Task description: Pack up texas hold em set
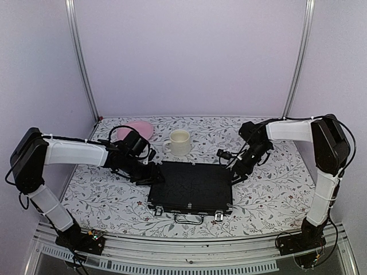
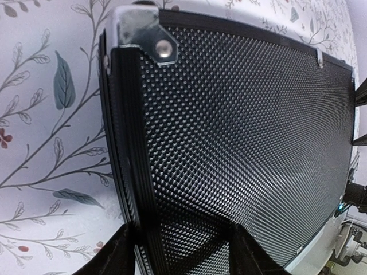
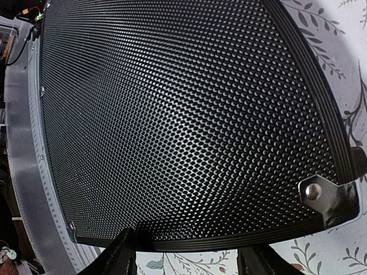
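Top view: case (image 1: 192,186) lies flat on table (image 1: 269,200), lid down, handle (image 1: 189,218) on its near edge; no chips, cards or dice show outside it.
Mug: mug (image 1: 179,141) just beyond case's far edge, apart from it.
Latches: two latches (image 1: 218,216) either side of handle; can't tell if fastened.
Handling, judged: stiff hard shell, dimpled top, metal corners; probably heavy if the chips are inside. Not fragile, but contents could spill if it is tipped unlatched.
Where to hold, judged: far too wide for one claw to span. Handle for lifting, latches for closing, side rims for steadying or sliding.
Left claw: left claw (image 1: 150,176) at case's left edge near the far corner, about half open, holding nothing. Wrist view shows one finger outside the ribbed side wall and the other over the lid; can't tell if either touches.
Right claw: right claw (image 1: 234,172) at case's right edge near the far corner, about half open, empty, both fingers just off the rim.
Arm pose: both arms reach inward and low, wrists angled down at the case's two ends.
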Robot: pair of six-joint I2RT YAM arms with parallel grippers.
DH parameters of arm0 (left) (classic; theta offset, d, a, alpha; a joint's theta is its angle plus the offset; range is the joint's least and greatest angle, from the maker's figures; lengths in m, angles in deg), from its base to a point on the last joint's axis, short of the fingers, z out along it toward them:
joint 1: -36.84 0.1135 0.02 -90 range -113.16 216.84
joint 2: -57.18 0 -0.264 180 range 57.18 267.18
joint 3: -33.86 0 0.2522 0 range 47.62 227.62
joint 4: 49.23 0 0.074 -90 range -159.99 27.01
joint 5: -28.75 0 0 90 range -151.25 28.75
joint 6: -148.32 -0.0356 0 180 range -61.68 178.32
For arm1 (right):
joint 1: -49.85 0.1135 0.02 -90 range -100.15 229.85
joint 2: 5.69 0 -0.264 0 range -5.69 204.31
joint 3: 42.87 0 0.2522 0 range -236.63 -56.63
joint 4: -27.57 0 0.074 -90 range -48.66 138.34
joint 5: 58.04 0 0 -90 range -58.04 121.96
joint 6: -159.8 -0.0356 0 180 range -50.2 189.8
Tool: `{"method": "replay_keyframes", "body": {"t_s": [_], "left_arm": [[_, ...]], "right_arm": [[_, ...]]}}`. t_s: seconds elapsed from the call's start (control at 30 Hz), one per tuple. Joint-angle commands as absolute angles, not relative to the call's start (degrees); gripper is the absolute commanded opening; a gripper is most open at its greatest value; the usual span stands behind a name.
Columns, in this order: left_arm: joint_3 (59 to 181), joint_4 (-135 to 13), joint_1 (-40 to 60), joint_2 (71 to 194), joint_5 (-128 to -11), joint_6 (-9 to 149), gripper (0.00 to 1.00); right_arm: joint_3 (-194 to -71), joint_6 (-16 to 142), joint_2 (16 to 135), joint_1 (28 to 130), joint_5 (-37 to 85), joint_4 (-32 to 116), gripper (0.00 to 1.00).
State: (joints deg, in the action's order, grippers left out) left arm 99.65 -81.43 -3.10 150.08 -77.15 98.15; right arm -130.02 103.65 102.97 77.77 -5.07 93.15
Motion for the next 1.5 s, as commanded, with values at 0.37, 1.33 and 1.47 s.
{"method": "replay_keyframes", "body": {"t_s": [0.37,1.33,1.47], "left_arm": [[107.6,-76.2,-8.9,160.6,-79.8,99.9,0.53],[114.1,-61.0,-15.2,161.5,-77.1,86.8,0.49],[115.3,-63.0,-15.8,165.0,-75.7,87.5,0.46]], "right_arm": [[-150.8,103.9,115.0,72.7,-6.8,91.9,0.52],[-108.8,112.7,81.4,73.5,0.8,74.1,0.99],[-108.3,111.9,83.8,75.2,1.4,72.6,0.99]]}}
